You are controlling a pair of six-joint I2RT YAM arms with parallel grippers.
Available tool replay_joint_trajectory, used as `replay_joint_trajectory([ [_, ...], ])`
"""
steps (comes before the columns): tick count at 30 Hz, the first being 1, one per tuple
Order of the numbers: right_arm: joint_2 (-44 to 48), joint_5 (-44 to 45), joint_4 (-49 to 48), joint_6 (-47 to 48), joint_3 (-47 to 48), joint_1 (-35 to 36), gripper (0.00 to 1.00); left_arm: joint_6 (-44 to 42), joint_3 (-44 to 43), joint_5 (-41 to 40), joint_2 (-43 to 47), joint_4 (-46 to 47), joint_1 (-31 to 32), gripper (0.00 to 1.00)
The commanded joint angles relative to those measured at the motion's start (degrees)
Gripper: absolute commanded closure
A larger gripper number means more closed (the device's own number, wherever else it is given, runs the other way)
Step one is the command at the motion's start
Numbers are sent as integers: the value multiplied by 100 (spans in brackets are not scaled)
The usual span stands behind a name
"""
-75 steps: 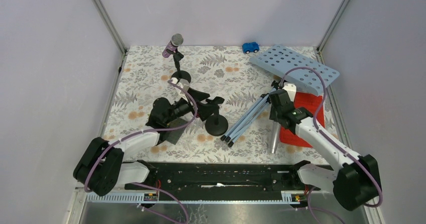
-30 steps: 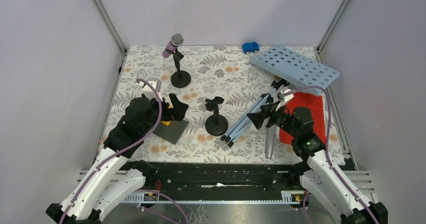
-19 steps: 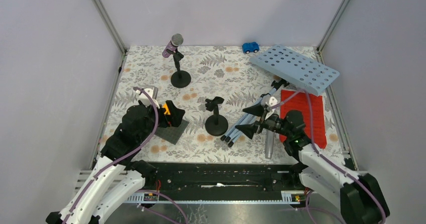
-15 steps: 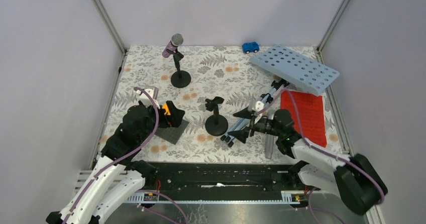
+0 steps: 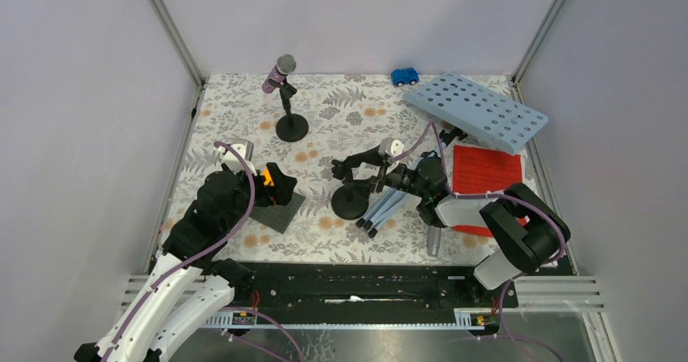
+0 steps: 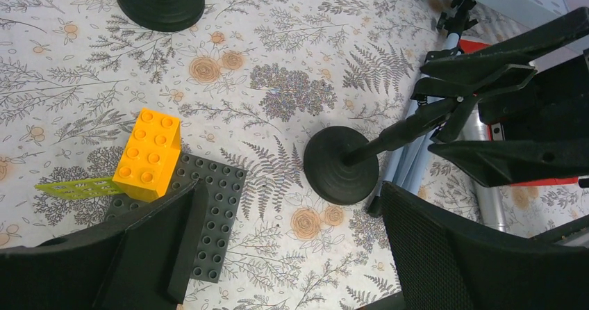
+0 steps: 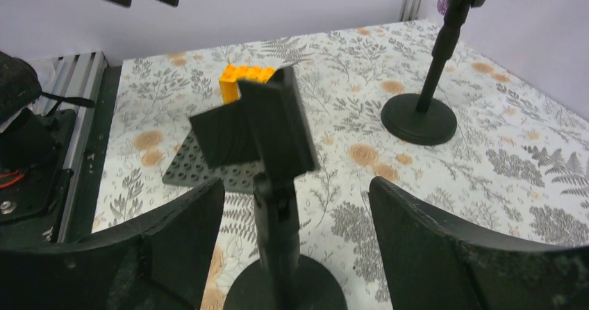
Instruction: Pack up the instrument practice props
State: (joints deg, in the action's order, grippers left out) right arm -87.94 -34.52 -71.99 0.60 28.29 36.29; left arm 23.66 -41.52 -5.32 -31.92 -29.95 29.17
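Observation:
An empty black mic mount (image 5: 350,203) stands mid-table. My right gripper (image 5: 357,177) is open, its jaws on either side of the mount's stem (image 7: 278,219) without touching it. My left gripper (image 5: 276,182) is open and empty above the orange brick (image 6: 147,153). The purple microphone (image 5: 280,73) sits in the second mount (image 5: 292,127) at the back left. The pale-blue sheet holder (image 5: 477,112) lies tipped at the back right, its tripod legs (image 5: 385,208) pointing at the mount. The red sheet (image 5: 485,175) and the silver microphone (image 5: 434,240) lie by my right arm. No white sheet shows.
The orange brick sits on a dark grey studded plate (image 6: 215,213) at the left. A small blue toy car (image 5: 404,76) stands at the back edge. Walls close in the left, right and back sides.
My right gripper has swung left from the silver microphone, over the tripod legs, to straddle the empty mount. My left gripper drew back from that mount to the orange brick, then stayed still.

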Motion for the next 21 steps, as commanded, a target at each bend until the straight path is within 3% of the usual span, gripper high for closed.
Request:
replay_joint_trajectory([
  [1,-339,30,-867,-275,491,110,21,16,30,-178,52,152,-16,1],
  [7,-641,-38,-619,-167,843,133,46,16,35,-185,55,148,-16,1],
  [12,-680,-116,-174,148,972,135,54,16,38,-197,16,154,-17,1],
  [16,-689,-208,120,278,1135,137,79,16,38,-193,-26,151,-16,1],
  [18,-681,-168,236,253,1290,137,84,16,30,-192,-55,148,-18,1],
  [21,-604,206,510,200,1757,133,100,16,30,-201,-50,153,-21,1],
])
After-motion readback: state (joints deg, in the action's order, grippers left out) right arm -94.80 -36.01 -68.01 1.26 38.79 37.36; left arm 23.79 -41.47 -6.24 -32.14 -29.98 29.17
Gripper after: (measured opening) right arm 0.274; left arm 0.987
